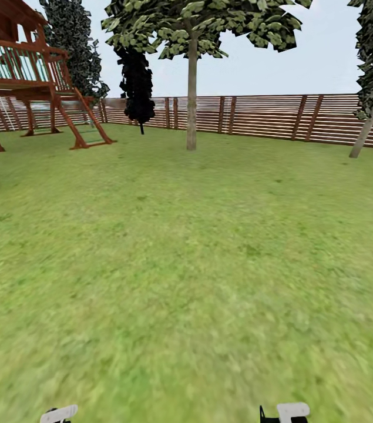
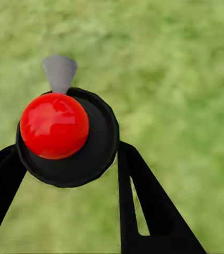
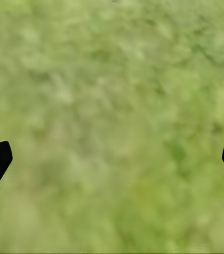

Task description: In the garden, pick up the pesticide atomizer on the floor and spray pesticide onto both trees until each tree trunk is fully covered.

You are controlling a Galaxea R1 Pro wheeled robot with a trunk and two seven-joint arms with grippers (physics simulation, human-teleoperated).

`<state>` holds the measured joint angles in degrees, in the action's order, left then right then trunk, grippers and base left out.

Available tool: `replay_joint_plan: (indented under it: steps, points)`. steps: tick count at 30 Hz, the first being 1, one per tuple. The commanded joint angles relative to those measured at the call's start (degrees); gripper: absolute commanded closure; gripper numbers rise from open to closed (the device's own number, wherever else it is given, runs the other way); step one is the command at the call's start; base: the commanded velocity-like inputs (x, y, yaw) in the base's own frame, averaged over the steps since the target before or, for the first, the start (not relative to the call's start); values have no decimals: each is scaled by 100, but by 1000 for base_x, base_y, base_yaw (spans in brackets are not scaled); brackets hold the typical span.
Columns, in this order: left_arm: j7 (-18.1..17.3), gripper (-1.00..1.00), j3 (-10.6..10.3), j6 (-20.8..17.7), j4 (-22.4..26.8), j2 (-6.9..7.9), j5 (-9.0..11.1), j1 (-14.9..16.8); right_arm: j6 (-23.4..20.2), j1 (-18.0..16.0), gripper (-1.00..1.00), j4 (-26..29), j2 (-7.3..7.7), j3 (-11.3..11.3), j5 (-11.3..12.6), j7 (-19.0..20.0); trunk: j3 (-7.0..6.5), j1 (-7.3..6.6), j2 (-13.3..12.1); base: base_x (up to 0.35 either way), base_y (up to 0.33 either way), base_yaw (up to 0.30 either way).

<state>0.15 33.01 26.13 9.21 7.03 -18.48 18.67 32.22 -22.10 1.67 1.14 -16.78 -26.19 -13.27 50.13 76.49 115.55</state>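
I see the pesticide atomizer (image 2: pixel 64 137) from above in the left wrist view: a round black body with a glossy red ball on top and a grey nozzle (image 2: pixel 59 71). My left gripper (image 2: pixel 64 161) is shut on it, one black finger on each side, over grass. My right gripper (image 3: pixel 112 159) is open over bare lawn, with nothing between its fingertips. One tree stands far ahead in the head view; its straight beige-grey trunk (image 1: pixel 191 100) rises from the garden lawn (image 1: pixel 186 264) near the fence. The paved floor is out of view.
A brown slat fence (image 1: pixel 256 117) closes the far side. At the far left stands a red-brown wooden play structure (image 1: pixel 27 82) with a ladder. A near-black conifer (image 1: pixel 136 82) is by the fence. A dark-crowned tree with a leaning trunk (image 1: pixel 365 132) is at the far right.
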Motion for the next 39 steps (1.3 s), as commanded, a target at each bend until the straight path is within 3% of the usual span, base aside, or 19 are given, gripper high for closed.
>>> replay_joint_plan:
  steps: [1, 39]
  points:
    - [2, 100, 47, 23, -7, 0, -59, 5, 13, -5, -100, -9, 0, -27, -61, -36, 5, 3, 2, 339, 0, 0]
    - [2, 100, 47, 23, -7, 0, -59, 5, 13, -5, -100, -9, 0, -27, -61, -36, 5, 3, 2, 338, -29, 0]
